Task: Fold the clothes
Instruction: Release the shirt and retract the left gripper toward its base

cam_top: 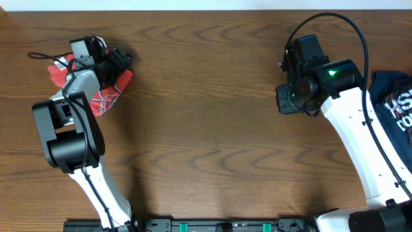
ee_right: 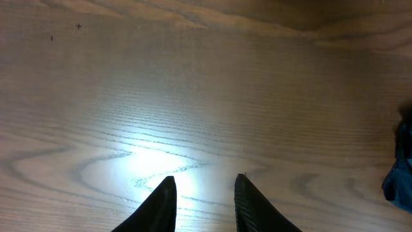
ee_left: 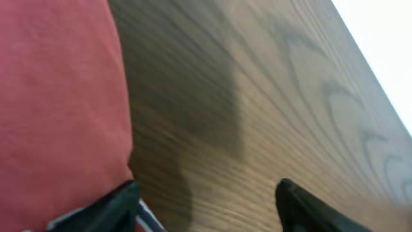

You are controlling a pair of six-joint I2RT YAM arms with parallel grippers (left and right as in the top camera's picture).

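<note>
The red-orange T-shirt (cam_top: 106, 95) lies bunched in a heap at the table's far left, with some white graphic showing. My left gripper (cam_top: 118, 61) sits at the heap's far right edge. In the left wrist view the jaws (ee_left: 207, 185) are wide open with bare wood between them. The red fabric (ee_left: 58, 109) fills the left side and reaches the left finger. My right gripper (cam_top: 287, 100) hangs over bare wood at the right, far from the shirt. Its jaws (ee_right: 205, 177) are open and empty.
A dark blue garment with white lettering (cam_top: 393, 106) lies at the table's right edge, partly under the right arm. It also shows in the right wrist view (ee_right: 402, 177). The left arm's thin black cable (cam_top: 45, 57) hangs over the red heap.
</note>
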